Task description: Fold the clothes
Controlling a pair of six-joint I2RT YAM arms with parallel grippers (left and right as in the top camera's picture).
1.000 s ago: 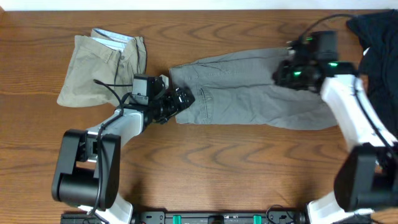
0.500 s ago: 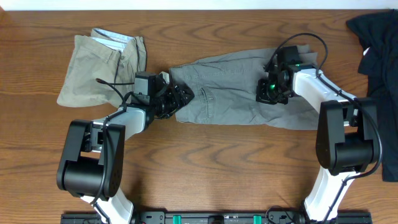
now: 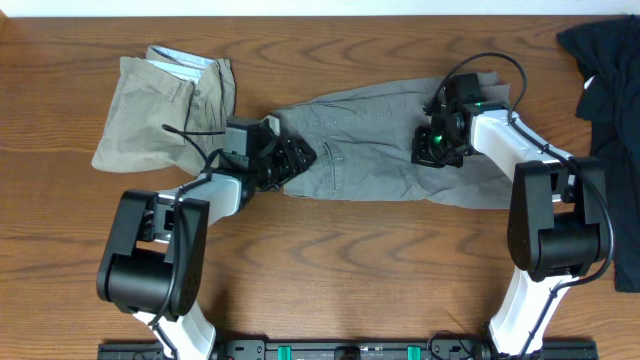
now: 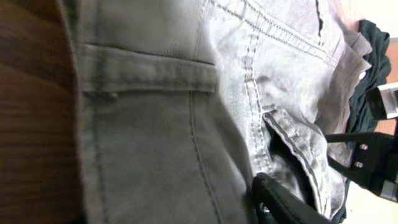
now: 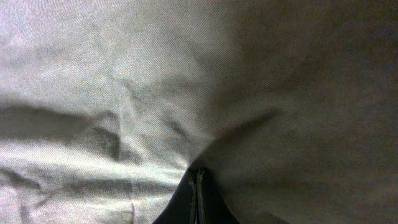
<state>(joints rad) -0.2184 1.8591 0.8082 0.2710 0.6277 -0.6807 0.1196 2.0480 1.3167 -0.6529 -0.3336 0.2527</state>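
Note:
The grey shorts (image 3: 380, 150) lie flat across the middle of the table, waistband to the left. My left gripper (image 3: 297, 157) is at the waistband end. In the left wrist view the shorts (image 4: 155, 124) fill the frame with the welt pocket (image 4: 149, 71), one black finger (image 4: 280, 199) rests on the cloth off to one side, and the other finger is hidden. My right gripper (image 3: 436, 147) presses down on the leg part, and its fingers (image 5: 198, 186) are closed together with no cloth between them.
The khaki shorts (image 3: 165, 110) lie folded at the back left, close behind my left arm. A black garment (image 3: 600, 80) is heaped at the back right corner. The wooden table (image 3: 350, 260) shows bare wood in front of the shorts.
My right arm lowered onto the right part of the shorts, then stayed put. My left gripper edged slightly right onto the waistband.

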